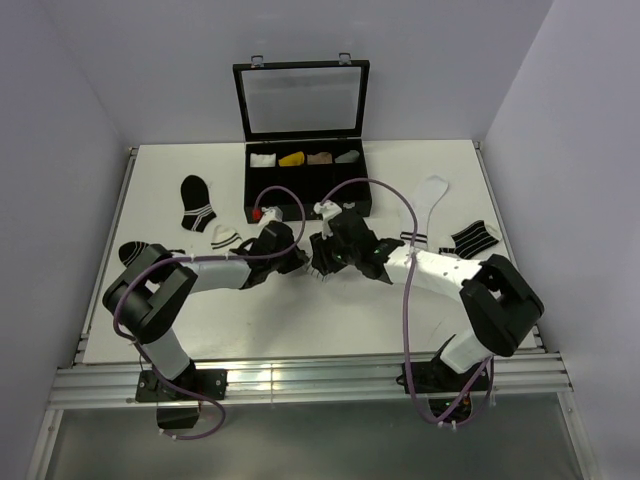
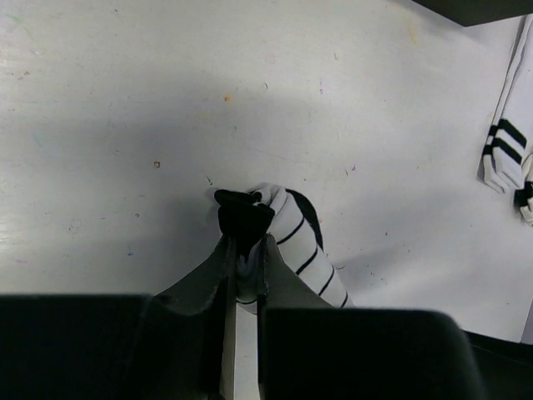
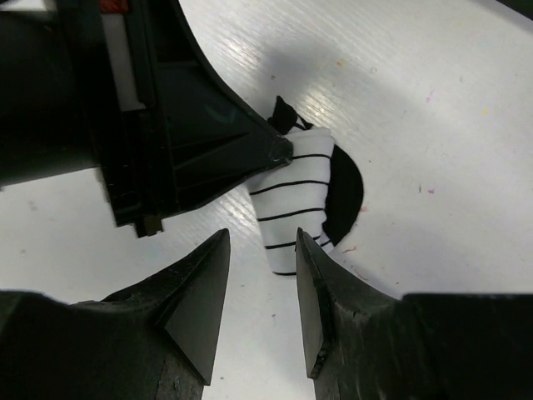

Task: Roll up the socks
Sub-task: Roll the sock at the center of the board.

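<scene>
Crowding the socks (image 3: 291, 196): left hand (image 3: 281, 150).

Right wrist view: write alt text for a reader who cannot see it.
A rolled white sock with thin black lines is pinched at one end by the left gripper, over a white table. The right gripper is open just below the sock.
</scene>
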`<move>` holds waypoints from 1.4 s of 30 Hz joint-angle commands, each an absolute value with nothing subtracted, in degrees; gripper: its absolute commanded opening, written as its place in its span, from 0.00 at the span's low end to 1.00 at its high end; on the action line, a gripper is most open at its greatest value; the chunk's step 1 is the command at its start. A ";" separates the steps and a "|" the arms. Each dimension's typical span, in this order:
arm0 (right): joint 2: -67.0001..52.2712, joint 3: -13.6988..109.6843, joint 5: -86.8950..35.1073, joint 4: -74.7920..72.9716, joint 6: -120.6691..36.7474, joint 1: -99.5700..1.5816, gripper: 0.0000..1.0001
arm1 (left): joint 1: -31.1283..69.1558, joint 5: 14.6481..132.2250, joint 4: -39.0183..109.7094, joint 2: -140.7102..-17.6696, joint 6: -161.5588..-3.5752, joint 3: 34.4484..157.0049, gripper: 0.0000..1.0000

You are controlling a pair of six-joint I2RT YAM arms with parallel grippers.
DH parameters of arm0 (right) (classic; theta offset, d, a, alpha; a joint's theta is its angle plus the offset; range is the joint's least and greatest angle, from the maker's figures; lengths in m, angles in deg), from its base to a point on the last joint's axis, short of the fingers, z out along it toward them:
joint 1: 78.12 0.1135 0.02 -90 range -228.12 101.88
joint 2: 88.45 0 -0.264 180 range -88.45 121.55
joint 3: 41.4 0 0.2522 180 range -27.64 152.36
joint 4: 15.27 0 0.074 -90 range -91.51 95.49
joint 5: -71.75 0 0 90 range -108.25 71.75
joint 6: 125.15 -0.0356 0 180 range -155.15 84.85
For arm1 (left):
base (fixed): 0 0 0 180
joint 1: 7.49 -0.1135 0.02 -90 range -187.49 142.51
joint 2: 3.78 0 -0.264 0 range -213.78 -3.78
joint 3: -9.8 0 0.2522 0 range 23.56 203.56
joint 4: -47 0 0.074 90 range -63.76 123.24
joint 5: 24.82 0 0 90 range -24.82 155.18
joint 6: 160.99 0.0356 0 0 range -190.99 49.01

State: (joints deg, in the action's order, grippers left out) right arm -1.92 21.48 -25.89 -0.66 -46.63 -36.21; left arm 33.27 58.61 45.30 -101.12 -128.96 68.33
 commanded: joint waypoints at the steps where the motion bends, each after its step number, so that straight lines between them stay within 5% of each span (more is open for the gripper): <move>1: -0.30 21.31 -20.54 -3.16 -42.80 -34.53 0.45 | 33.56 59.81 37.90 -102.22 -125.66 69.26 0.00; 42: 16.41 26.76 -15.00 4.65 -40.77 -26.97 0.57 | 28.55 70.71 27.62 -102.57 -118.71 77.70 0.00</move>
